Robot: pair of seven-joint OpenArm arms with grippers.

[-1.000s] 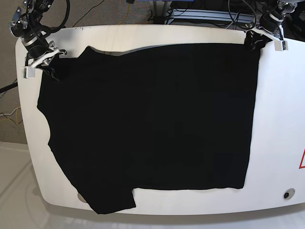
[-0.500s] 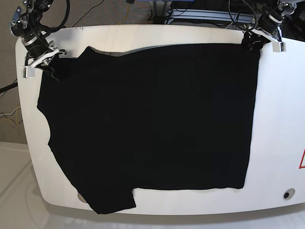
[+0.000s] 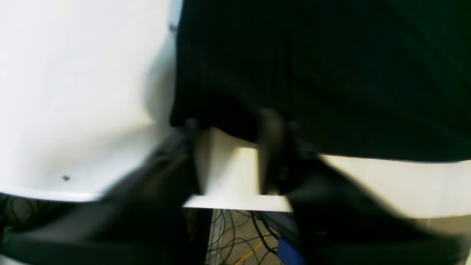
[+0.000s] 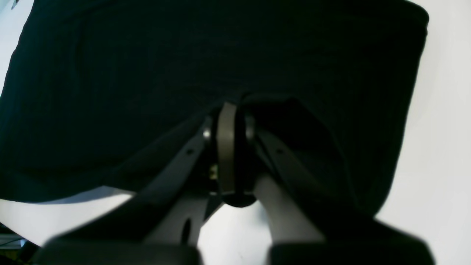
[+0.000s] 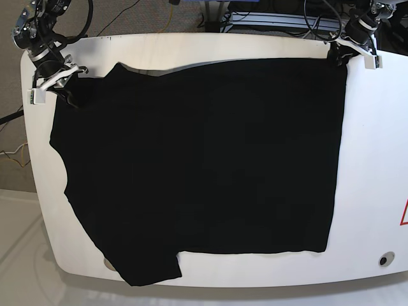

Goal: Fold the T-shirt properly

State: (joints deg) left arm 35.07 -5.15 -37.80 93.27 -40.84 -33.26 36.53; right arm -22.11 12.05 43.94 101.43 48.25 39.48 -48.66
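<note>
The black T-shirt (image 5: 197, 166) lies spread flat over most of the white bench (image 5: 376, 159), its hem running straight down the right side of the base view and a short sleeve (image 5: 143, 268) reaching the near edge at lower left, just overhanging it. The right gripper (image 5: 60, 83), at the far left corner in the base view, is clamped on the T-shirt: its wrist camera shows the two fingers (image 4: 226, 147) pressed together with a fold of dark cloth bunched up around and over them, and the fabric (image 4: 220, 62) stretching away flat beyond. The left gripper (image 5: 347, 54) sits at the far right corner of the garment, by the bench's back edge. In its wrist view, which is blurred, the dark fingers (image 3: 270, 147) stand a little apart at the very corner of the cloth (image 3: 312, 73), one reaching up against the fabric edge with pale bench (image 3: 73, 92) showing between them; whether they have actually caught the cloth I cannot tell. Cables (image 5: 306, 19) hang behind the bench, and a red triangular mark (image 5: 404, 213) shows at its right edge.
</note>
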